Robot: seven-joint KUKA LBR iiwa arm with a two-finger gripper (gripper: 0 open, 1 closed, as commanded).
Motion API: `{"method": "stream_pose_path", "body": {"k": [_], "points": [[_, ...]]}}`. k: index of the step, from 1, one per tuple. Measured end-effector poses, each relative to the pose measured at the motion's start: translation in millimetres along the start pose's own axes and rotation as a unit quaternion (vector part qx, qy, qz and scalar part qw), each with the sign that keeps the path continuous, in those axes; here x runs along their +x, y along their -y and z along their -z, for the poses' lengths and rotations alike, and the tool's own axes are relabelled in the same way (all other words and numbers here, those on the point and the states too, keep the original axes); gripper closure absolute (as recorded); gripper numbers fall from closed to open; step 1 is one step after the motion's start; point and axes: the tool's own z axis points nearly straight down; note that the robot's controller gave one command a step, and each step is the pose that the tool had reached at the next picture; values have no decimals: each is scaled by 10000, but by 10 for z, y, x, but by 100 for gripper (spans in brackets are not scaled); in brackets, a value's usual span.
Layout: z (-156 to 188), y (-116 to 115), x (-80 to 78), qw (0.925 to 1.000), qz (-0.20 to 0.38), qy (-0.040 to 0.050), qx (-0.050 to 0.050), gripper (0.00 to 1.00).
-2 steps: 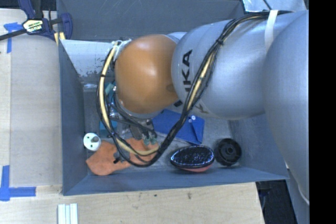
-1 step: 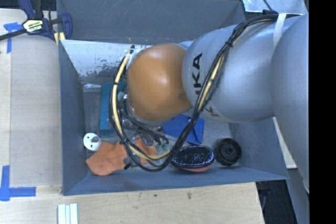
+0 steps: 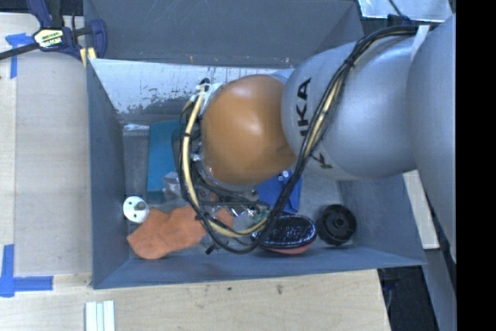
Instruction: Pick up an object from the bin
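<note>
One soft orange piece (image 3: pixel 163 235) lies long-axis left-right beside the tool (image 3: pixel 232 210), whose opening I cannot tell.

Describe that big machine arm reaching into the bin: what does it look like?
The arm is thick, rounded and silver-grey, with black lettering on its side. An orange-brown dome cover caps its wrist. Black and yellow cables run along it and loop below the dome.
</note>
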Motion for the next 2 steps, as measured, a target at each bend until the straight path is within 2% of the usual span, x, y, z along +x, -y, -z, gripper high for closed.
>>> {"method": "stream_pose_path", "body": {"k": [1,2], "points": [[-676,-98,-41,9990,-447,29,9,0],[-657,188,-21,9996,268,17,0,100]]}}
